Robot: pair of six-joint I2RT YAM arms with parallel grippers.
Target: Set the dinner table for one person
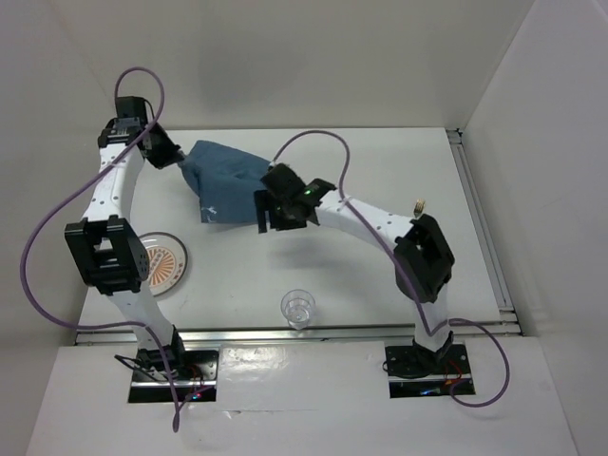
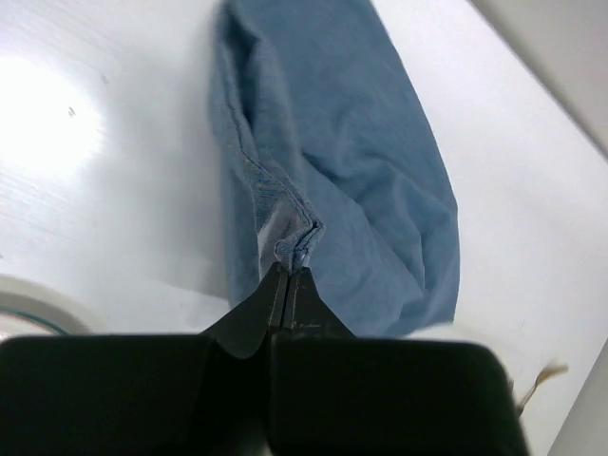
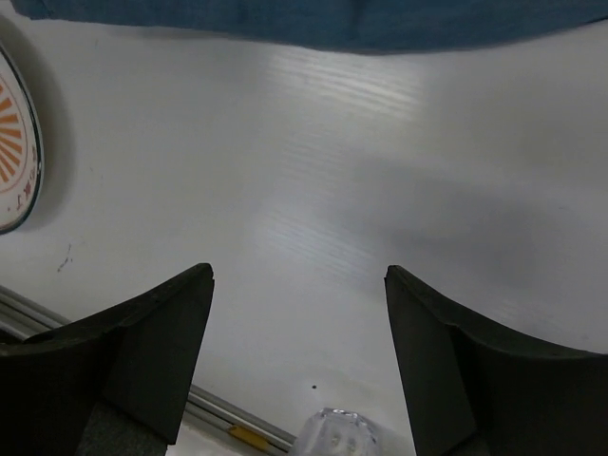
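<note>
A crumpled blue cloth placemat (image 1: 228,180) lies at the far left of the white dinner table (image 1: 389,171). My left gripper (image 1: 177,157) is shut on a corner of the placemat; in the left wrist view the jaws (image 2: 290,271) pinch a bunched hem of the cloth (image 2: 351,161). My right gripper (image 1: 272,222) is open and empty, hovering well above the table by the placemat's near right edge. In the right wrist view its jaws (image 3: 299,277) frame bare table, with the placemat's edge (image 3: 332,24) at the top.
A plate with an orange sunburst pattern (image 1: 161,262) sits at the near left, partly under my left arm; it also shows in the right wrist view (image 3: 13,157). A clear glass (image 1: 298,308) stands near the front edge. A small pale utensil (image 1: 418,204) lies on the right.
</note>
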